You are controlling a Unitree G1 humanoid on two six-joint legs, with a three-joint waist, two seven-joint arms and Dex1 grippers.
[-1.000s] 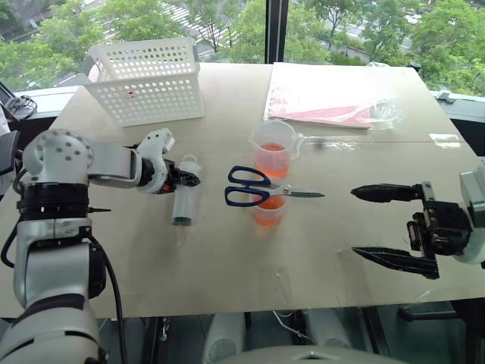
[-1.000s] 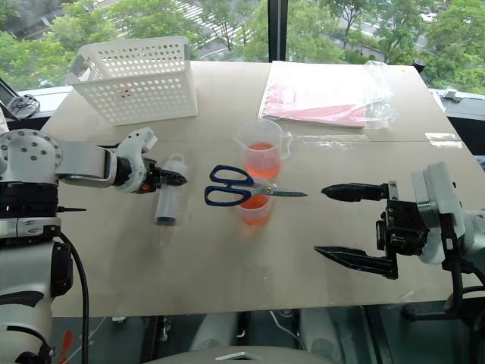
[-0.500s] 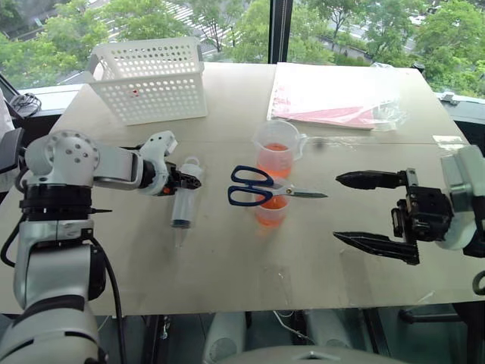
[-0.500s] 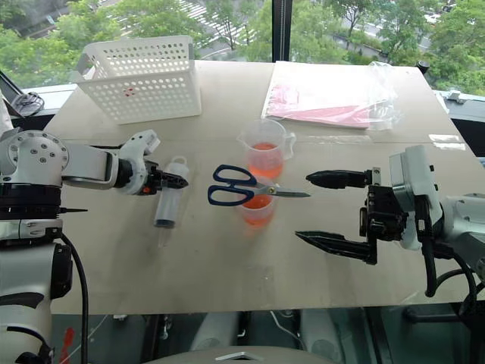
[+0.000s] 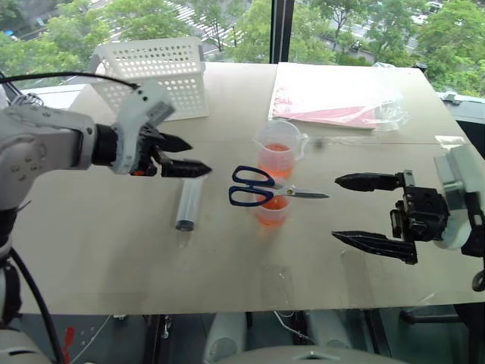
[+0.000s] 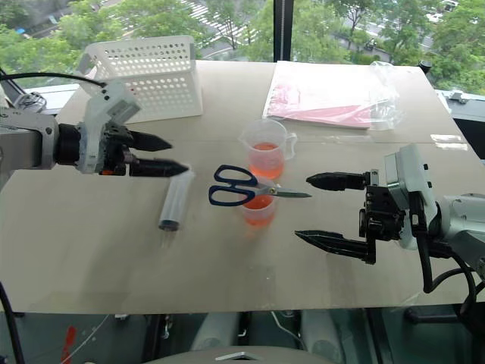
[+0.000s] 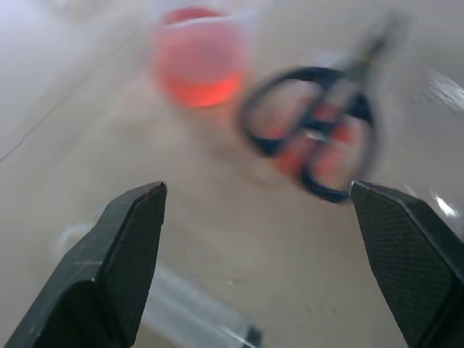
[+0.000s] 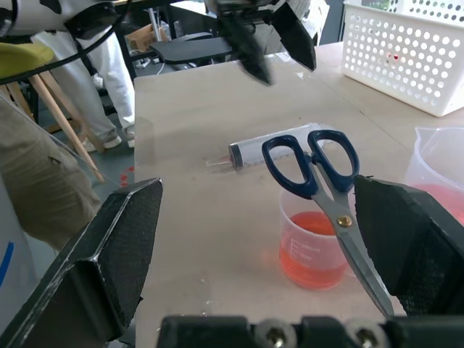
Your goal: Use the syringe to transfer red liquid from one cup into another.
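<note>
Syringe [image 5: 186, 203] lies flat on the table [image 5: 227, 273], free of both grippers, tip toward the near edge and flanged end just under the left gripper [image 5: 186, 155], whose fingers are spread and empty above it. Nearer, on the other side, the right gripper [image 5: 371, 212] hangs wide open, holding nothing. Clear, rigid and light, the barrel looks smooth and likely to roll; gripping mid-barrel across its width seems safest. To the right of the syringe, blue-handled scissors [image 5: 261, 187] rest across the small cup [image 5: 270, 212] of red liquid [image 8: 310, 254]; the spouted measuring cup [image 5: 276, 150] stands behind, then the white basket [image 5: 151, 76].
</note>
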